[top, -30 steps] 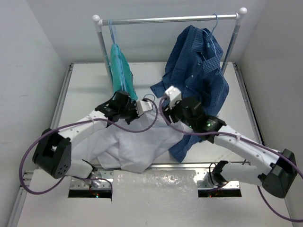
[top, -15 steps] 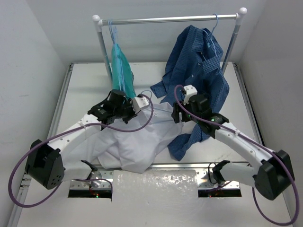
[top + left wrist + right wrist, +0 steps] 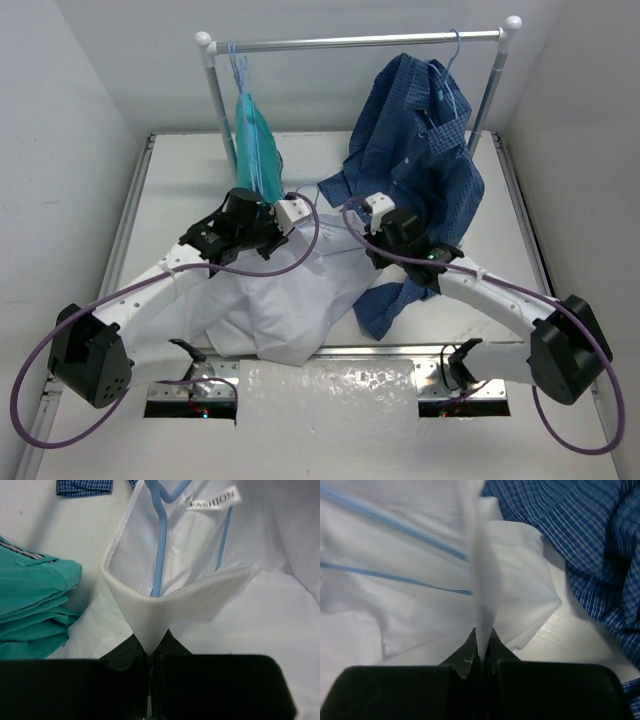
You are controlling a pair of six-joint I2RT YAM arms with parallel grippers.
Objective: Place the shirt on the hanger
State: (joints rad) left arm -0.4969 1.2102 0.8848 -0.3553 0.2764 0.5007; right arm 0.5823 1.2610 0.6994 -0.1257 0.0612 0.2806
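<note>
Overhead, the thin white shirt (image 3: 265, 315) lies crumpled on the table (image 3: 170, 170), near centre. Left wrist: left pincer (image 3: 150, 652) clamped on its stiff collar, pale-blue wire hanger (image 3: 159, 555) inside. Right wrist: right pincer (image 3: 482, 650) clamped on a sheer shirt fold.

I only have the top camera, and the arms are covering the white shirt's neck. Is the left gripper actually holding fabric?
Observer: Yes. The left wrist view shows the left gripper shut on the point of the shirt collar.
Operator: Where is the hanger?
Observer: The hanger has its pale-blue wire running down inside the neck opening, behind that collar and beside the label.
Operator: And the right gripper?
Observer: The right wrist view shows the right gripper shut on a thin upright fold of the shirt, with two runs of hanger wire showing against the white fabric beyond it.
</note>
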